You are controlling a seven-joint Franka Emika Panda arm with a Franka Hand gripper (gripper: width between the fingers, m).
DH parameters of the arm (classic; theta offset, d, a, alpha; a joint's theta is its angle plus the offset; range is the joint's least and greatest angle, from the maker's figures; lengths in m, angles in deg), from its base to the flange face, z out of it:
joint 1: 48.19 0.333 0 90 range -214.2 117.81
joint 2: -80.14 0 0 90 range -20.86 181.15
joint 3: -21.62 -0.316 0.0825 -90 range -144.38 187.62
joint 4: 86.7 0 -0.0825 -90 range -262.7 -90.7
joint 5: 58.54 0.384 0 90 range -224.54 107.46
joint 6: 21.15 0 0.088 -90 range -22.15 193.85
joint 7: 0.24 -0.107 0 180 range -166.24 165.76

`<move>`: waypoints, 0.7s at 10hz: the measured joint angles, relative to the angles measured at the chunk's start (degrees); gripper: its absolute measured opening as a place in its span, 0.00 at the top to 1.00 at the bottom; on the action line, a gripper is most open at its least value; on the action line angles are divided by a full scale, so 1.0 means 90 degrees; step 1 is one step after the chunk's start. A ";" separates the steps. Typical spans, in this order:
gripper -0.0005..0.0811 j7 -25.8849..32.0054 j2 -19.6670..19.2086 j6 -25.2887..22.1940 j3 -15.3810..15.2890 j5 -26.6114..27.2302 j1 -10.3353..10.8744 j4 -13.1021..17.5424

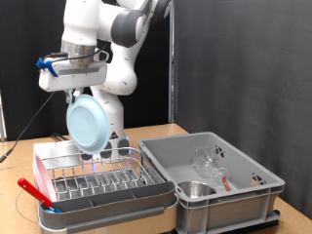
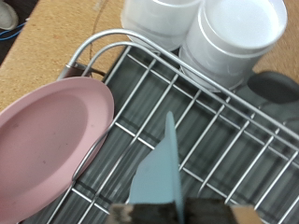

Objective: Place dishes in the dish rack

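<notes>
At the near edge of the worktop [image 1: 156, 131], towards the exterior view's left, sits the dish rack [image 1: 97, 182], a silver wire frame with rows of prongs in a grey tray. A red-handled utensil [image 1: 34, 191] lies at its near-left corner, the handle sticking out past the tray. A pink plate [image 2: 51, 140] stands on edge along the rack's left side; the wrist view shows it leaning against the wire rim.

Just beside the rack, on the exterior view's right, stands a deeper grey plastic crate [image 1: 249, 200]. Inside it, a shiny steel bowl [image 1: 195, 190] rests in the near corner next to the rack, and small clear glassware [image 1: 210, 164] lies behind it towards the crate's middle.

Above the rack's far half hangs the pale blue plate [image 1: 88, 124], held on edge and clear of the prongs. The gripper [image 1: 76, 90] grips its upper rim, jaws clamped on the plate; in the wrist view the plate appears as a thin blue edge [image 2: 164, 173] over the wires. Behind the rack, at the worktop's far edge, rises the arm's white base [image 2: 201, 33].
</notes>
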 joint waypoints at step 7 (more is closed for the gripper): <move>0.97 -0.0065 -0.0251 0.0102 -0.1651 0.0968 -0.2004 0.0326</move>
